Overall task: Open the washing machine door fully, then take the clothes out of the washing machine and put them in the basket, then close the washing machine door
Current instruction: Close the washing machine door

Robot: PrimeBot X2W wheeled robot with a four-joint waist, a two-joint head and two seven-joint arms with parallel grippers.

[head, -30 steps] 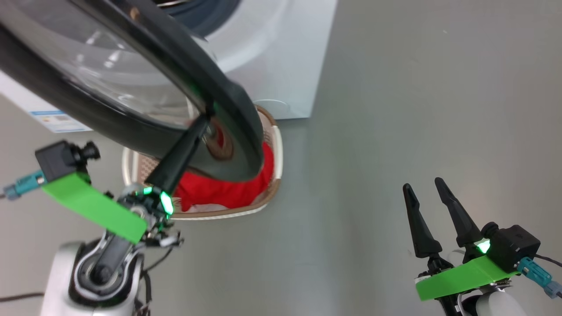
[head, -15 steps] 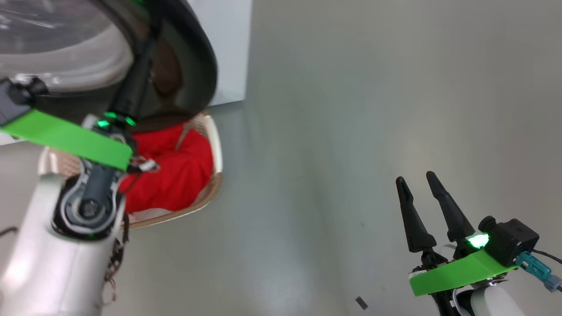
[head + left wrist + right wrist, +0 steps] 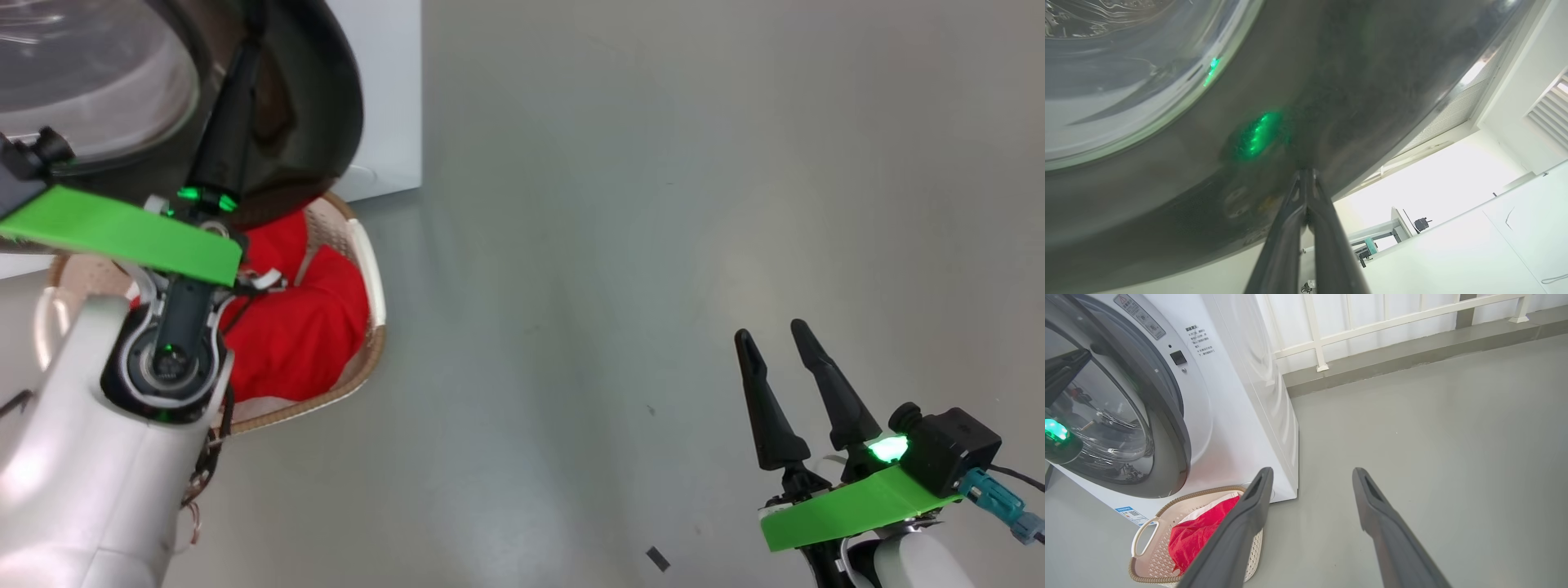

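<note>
Left wrist view puts my left gripper (image 3: 1306,172) with its two fingers pressed together on nothing, tips meeting the glossy black rim of the door (image 3: 1355,73). The rim lies straight ahead of them, and the glass window sits up and to the left. The door stands part-way swung, so the move turns on this: the rim is right in front of my left fingertips and the washing machine (image 3: 1237,416) is beyond it. A push along my fingers' own line should carry the door home.

Below the door, the basket (image 3: 374,278) stands on the floor (image 3: 612,245) just beside the machine's front bottom edge. The clothes (image 3: 314,327) are heaped red inside it, so I judge the unloading done and only the closing left. The basket sits under the door's swing, and I cannot tell how much the rim clears it.

Further right, my right gripper (image 3: 767,331) hangs over bare floor, fingers spread and empty. It is well apart from the door, so the left arm is plainly the nearer one for this.
</note>
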